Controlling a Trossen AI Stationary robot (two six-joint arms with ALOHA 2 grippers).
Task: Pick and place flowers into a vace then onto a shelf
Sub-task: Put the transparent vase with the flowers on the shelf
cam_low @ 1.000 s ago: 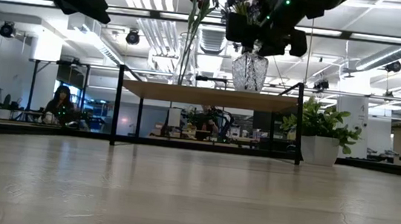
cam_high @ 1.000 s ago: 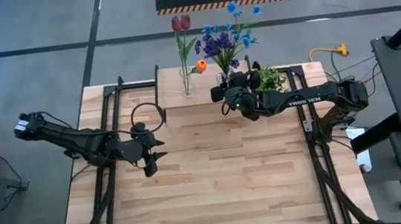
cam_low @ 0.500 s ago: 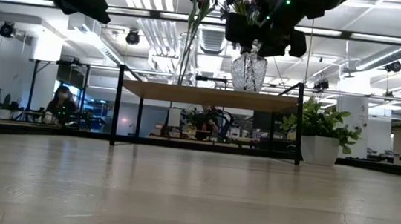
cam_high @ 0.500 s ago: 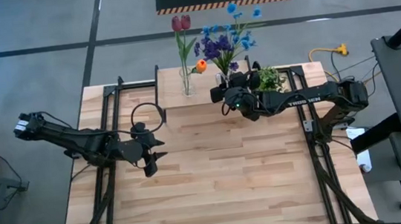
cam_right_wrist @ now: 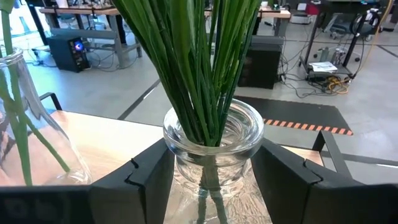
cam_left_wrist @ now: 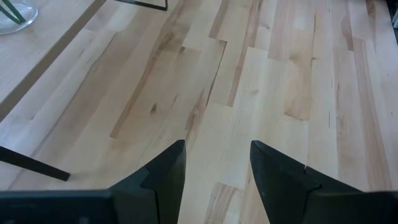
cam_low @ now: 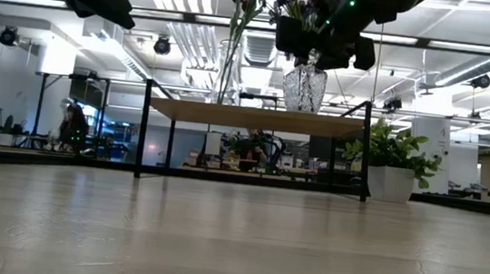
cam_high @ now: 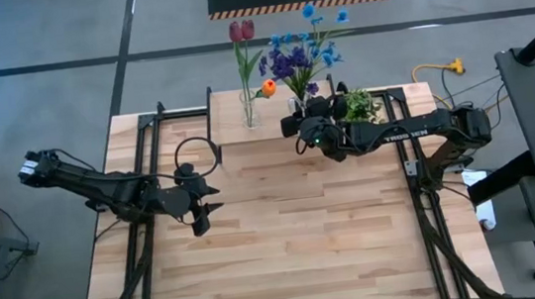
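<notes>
A cut-glass vase [cam_right_wrist: 211,155] with purple and blue flowers [cam_high: 298,57] stands on the wooden shelf [cam_high: 269,119] at the table's far edge. My right gripper [cam_right_wrist: 212,146] is at its neck and reaches in from the table's right. To the left on the shelf, a slim clear vase [cam_high: 248,117] holds red tulips [cam_high: 241,31] and an orange bud [cam_high: 267,89]. My left gripper [cam_high: 206,206] hangs open over the bare tabletop, left of centre, with nothing between its fingers [cam_left_wrist: 168,168]. My right gripper has the cut-glass vase's neck [cam_right_wrist: 180,165], just below the thick rim, between its two fingers, one on each side. The fingers come roughly level from the table's right. The vase stands upright with its base [cam_low: 303,108] on the shelf top.
A potted green plant [cam_high: 360,105] stands at the shelf's right end, close behind my right arm. Black frame rails [cam_high: 142,183] run along the table's left and right sides. There is free room over the near half of the tabletop.
</notes>
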